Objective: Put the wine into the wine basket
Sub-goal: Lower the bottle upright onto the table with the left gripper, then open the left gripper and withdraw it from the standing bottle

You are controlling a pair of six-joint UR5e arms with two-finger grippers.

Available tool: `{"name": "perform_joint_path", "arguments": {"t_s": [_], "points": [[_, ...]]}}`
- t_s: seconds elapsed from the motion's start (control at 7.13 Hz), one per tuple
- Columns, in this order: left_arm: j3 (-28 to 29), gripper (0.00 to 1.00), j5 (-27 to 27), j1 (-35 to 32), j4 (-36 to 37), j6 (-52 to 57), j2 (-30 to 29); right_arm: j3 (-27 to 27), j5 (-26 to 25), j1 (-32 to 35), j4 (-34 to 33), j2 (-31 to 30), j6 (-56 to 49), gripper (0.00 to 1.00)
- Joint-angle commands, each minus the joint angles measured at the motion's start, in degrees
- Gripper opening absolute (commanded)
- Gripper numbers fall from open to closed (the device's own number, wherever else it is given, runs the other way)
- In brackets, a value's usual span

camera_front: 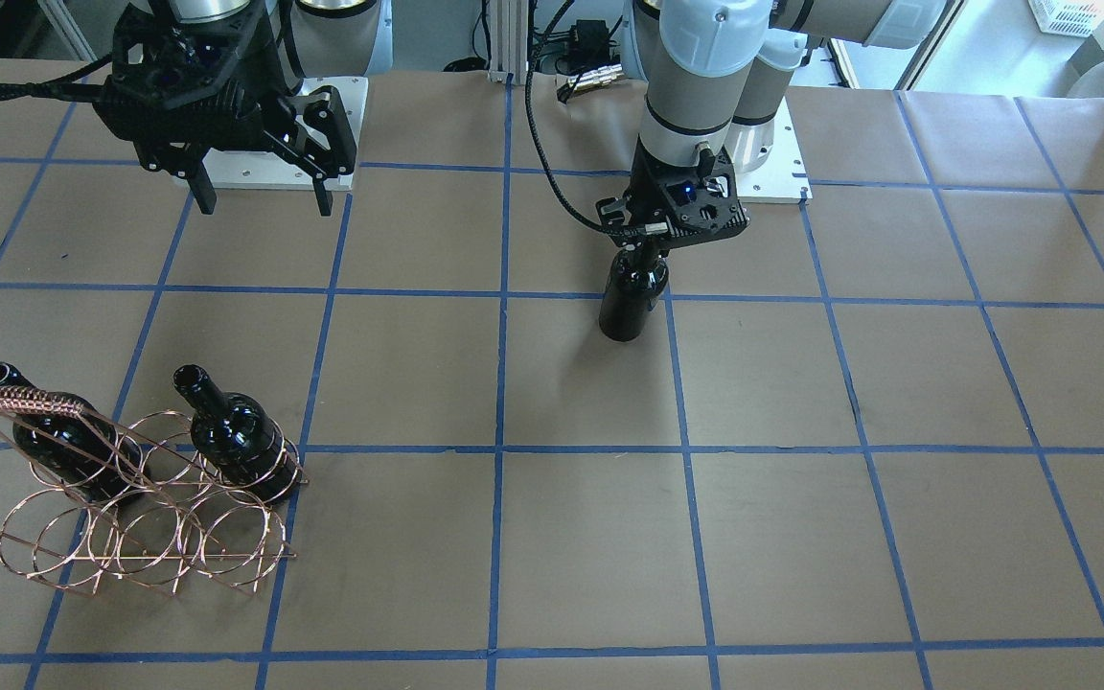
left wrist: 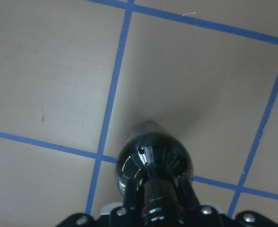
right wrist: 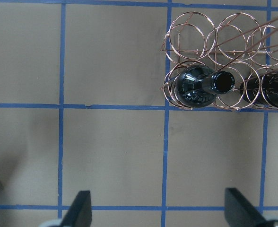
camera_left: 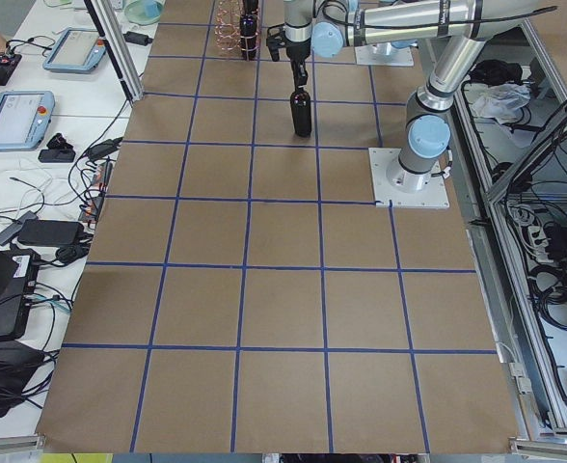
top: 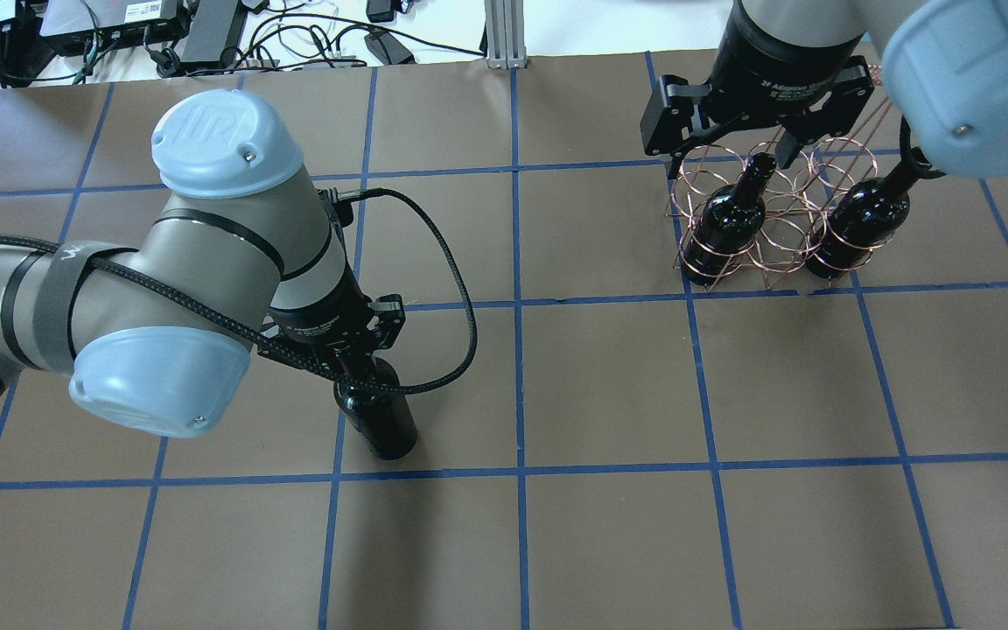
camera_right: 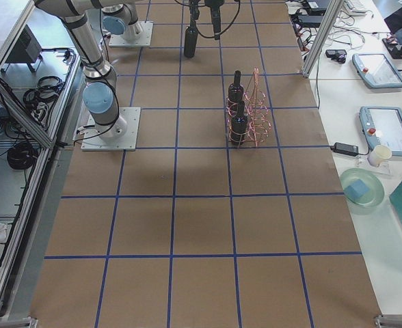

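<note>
My left gripper (top: 342, 350) is shut on the neck of a near-black wine bottle (top: 377, 420) and holds it upright at the table's left middle; I cannot tell whether its base touches the table. The front view shows this gripper (camera_front: 653, 251) and bottle (camera_front: 631, 297), and the left wrist view looks down on the bottle's shoulder (left wrist: 151, 158). The copper wire wine basket (top: 771, 232) stands at the far right, its handle (camera_front: 25, 401) slanted. Two other bottles (camera_front: 236, 441) (camera_front: 58, 436) stand in its rings. My right gripper (top: 727, 153) is open and empty, above the basket's near side.
Brown paper with a blue tape grid covers the table. Two white arm base plates (camera_front: 264, 172) (camera_front: 772, 168) sit at the robot's edge. A black cable (top: 460, 306) loops off the left wrist. Tablets and cables lie on side desks (camera_left: 33, 116).
</note>
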Motion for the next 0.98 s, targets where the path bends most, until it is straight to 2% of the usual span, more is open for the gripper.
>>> {"name": "perform_joint_path", "arguments": {"t_s": [0.0, 0.14, 0.56, 0.7, 0.84], "points": [[0.11, 0.85, 0.29, -0.02, -0.24, -0.04, 0.06, 0.00, 0.03, 0.00, 0.01, 0.09, 0.04, 1.00], [0.46, 0.98, 0.47, 0.07, -0.24, 0.05, 0.23, 0.00, -0.06, 0.00, 0.01, -0.08, 0.05, 1.00], [2.30, 1.00, 0.91, 0.25, -0.24, 0.49, 0.14, -0.26, 0.55, 0.00, -0.69, -0.08, 0.39, 1.00], [5.36, 1.00, 0.91, 1.55, -2.42, 1.10, 0.14, -0.87, 0.73, 0.00, -0.69, 0.26, 0.40, 1.00], [9.82, 1.00, 0.82, 6.09, -6.87, 6.33, 0.06, -0.88, 0.73, 0.00, -0.69, 0.27, 0.40, 1.00]]}}
